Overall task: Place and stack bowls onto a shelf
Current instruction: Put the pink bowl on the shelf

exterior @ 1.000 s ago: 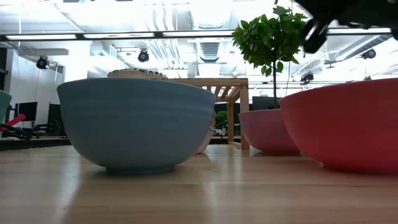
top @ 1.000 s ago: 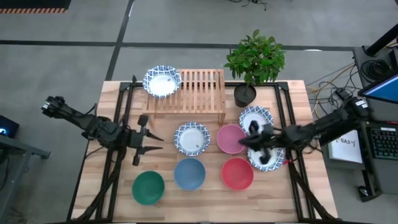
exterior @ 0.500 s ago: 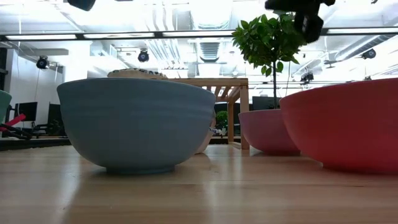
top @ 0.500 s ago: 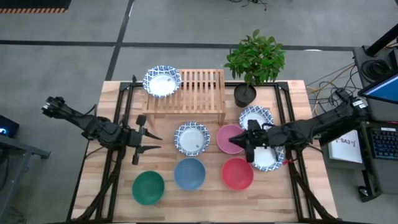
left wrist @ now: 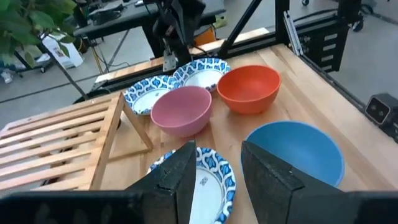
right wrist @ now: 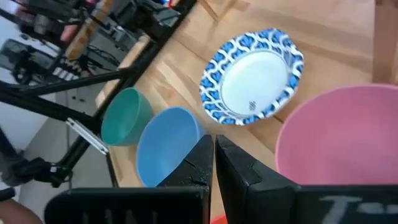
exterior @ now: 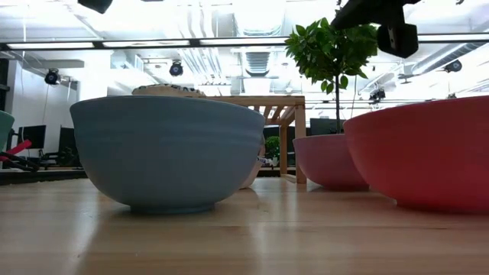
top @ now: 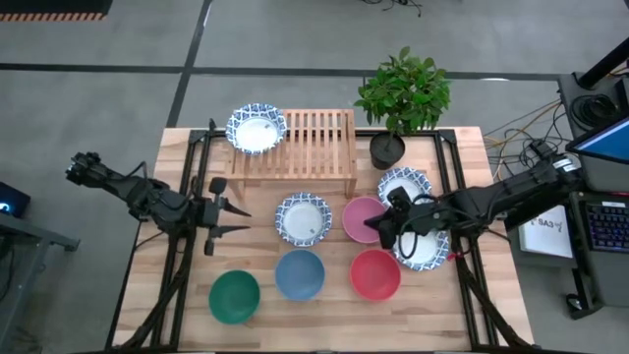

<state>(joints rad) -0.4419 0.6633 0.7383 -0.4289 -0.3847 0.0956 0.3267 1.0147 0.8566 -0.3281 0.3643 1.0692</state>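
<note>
Eight bowls show in the high view. One blue-rimmed white bowl (top: 257, 128) sits on the left end of the light-wood shelf (top: 305, 146). Another blue-rimmed bowl (top: 303, 217), the pink bowl (top: 360, 216), red bowl (top: 374, 273), blue bowl (top: 300, 273) and green bowl (top: 234, 296) stand on the table. Two more blue-rimmed bowls (top: 405, 183) (top: 425, 252) lie under the right arm. My right gripper (top: 375, 230) (right wrist: 215, 155) is shut and hovers over the pink bowl's right rim (right wrist: 348, 134). My left gripper (top: 240, 221) (left wrist: 217, 171) is open, left of the middle white bowl.
A potted plant in a black pot (top: 387, 149) stands at the shelf's right end. The shelf's right two thirds (top: 319, 133) carry nothing. Black frame rails (top: 192, 157) run along both table sides. Bare tabletop (top: 295, 329) lies along the near edge.
My right gripper has barely moved and is still over the pink bowl's right rim. All bowls have stayed where they were.
</note>
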